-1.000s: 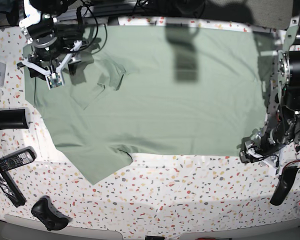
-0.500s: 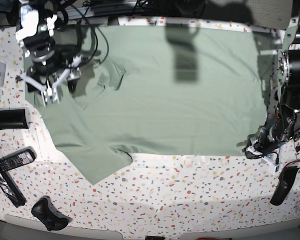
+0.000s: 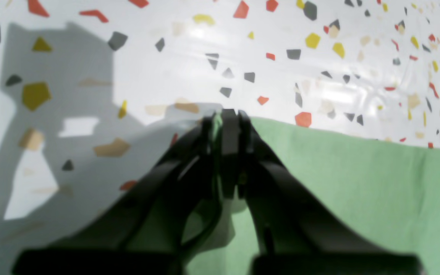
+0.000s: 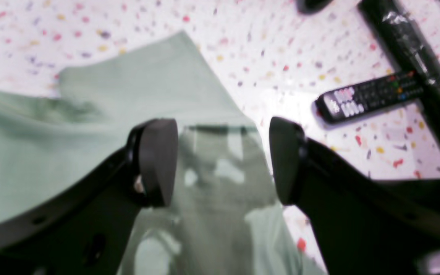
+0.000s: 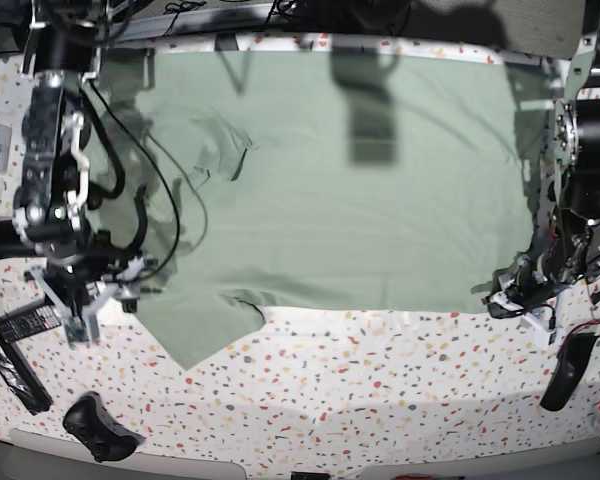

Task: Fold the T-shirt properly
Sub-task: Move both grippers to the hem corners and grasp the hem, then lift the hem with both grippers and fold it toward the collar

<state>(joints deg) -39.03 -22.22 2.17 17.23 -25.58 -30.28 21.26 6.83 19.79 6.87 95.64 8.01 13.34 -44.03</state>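
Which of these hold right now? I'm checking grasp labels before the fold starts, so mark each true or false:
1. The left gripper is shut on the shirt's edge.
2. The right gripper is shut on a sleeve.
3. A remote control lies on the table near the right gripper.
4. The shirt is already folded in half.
1. True. The left gripper is shut on the T-shirt at its edge.
2. False. The right gripper is open, its pads wide apart above the cloth, holding nothing.
3. True. The remote control lies on the speckled table beside it.
4. False. The T-shirt is spread flat across the table.
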